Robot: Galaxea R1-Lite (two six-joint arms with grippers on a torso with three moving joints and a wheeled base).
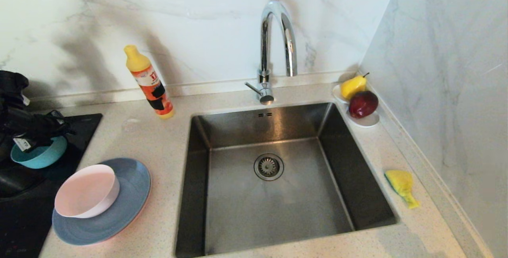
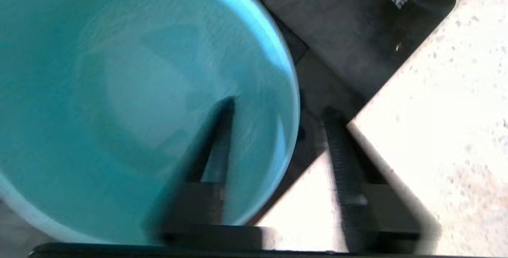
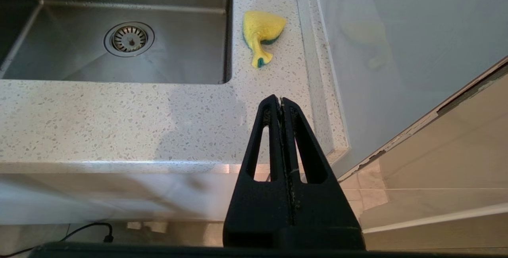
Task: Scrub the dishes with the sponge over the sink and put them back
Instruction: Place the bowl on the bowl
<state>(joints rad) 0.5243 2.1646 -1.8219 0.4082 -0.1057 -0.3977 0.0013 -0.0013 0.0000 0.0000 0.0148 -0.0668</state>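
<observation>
On the black hob at the far left sits the teal bowl (image 1: 39, 156) (image 2: 119, 91). My left gripper (image 1: 39, 131) (image 2: 279, 107) is open astride its rim, one finger inside and one outside with a gap to the rim. A pale pink-white bowl (image 1: 87, 190) rests on the grey-blue plate (image 1: 127, 206), and a thin pink edge shows beneath that plate. The yellow sponge (image 1: 401, 184) (image 3: 262, 31) lies on the counter right of the steel sink (image 1: 278, 210) (image 3: 178, 51). My right gripper (image 3: 281, 99) is shut and empty, in front of the counter's front edge.
A chrome gooseneck tap (image 1: 278, 31) rises behind the basin. A yellow-and-orange detergent bottle (image 1: 149, 83) leans behind the plates. A white saucer (image 1: 367, 121) with a pear (image 1: 352, 86) and a dark red apple (image 1: 363, 104) sits by the right marble wall.
</observation>
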